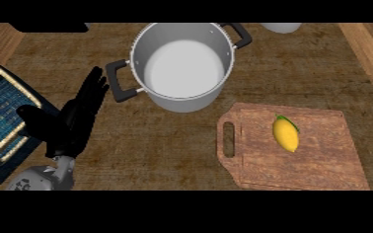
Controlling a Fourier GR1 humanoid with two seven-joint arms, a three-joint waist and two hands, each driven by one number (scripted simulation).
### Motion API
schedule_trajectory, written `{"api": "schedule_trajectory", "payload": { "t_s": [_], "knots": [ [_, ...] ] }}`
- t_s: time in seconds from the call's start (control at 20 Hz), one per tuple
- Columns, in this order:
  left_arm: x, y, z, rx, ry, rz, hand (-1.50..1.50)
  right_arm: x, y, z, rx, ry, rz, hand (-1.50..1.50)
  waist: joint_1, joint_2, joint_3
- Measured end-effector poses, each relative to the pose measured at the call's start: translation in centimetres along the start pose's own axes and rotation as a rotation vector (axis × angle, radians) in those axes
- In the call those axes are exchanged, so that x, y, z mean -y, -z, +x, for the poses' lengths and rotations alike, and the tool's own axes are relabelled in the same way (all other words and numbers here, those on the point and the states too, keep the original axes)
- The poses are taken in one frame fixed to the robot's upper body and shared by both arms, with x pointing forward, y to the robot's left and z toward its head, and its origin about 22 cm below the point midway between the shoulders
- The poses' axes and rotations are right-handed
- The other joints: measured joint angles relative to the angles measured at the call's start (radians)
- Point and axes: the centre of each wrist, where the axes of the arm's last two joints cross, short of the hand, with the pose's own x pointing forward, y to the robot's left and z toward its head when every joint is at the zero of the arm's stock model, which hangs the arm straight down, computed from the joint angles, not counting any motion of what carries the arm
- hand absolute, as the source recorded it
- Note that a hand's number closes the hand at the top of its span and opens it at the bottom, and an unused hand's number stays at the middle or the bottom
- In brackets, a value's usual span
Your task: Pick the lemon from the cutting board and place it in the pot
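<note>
A yellow lemon (286, 134) with a small green tip lies on the wooden cutting board (320, 163) at the lower right. The grey metal pot (183, 65) with two black handles stands at the upper middle, and nothing is inside it. My left hand (73, 121) rests at the lower left with straight fingers pointing up toward the pot's near handle, holding nothing. It is far left of the lemon. My right hand does not show.
A blue mat with a pale border (15, 113) lies at the left edge under the left hand's thumb. A white object (280, 27) sits at the top edge right of the pot. Wooden strips run along both side edges.
</note>
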Motion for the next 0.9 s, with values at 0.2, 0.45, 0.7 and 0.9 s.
{"api": "schedule_trajectory", "payload": {
  "t_s": [0.2,0.45,0.7,0.9],
  "knots": [
    [0.4,0.6,0.5,0.002,0.001,-0.004,0.00,0.4,-0.4,-0.5,-0.052,-0.040,0.079,-1.50,0.005,0.000,-0.001],
    [0.3,1.0,1.0,0.002,0.006,-0.007,0.00,-0.2,0.2,-1.5,-0.081,-0.057,0.151,-1.50,0.009,-0.001,-0.003],
    [0.8,0.9,0.9,0.002,-0.001,-0.004,0.00,-1.9,0.5,-3.0,-0.111,-0.083,0.240,-1.50,0.010,-0.003,-0.003],
    [0.6,0.8,0.3,0.007,0.003,0.007,0.00,-3.3,0.2,-4.1,-0.131,-0.104,0.278,-1.50,0.005,-0.005,-0.003]
  ]
}}
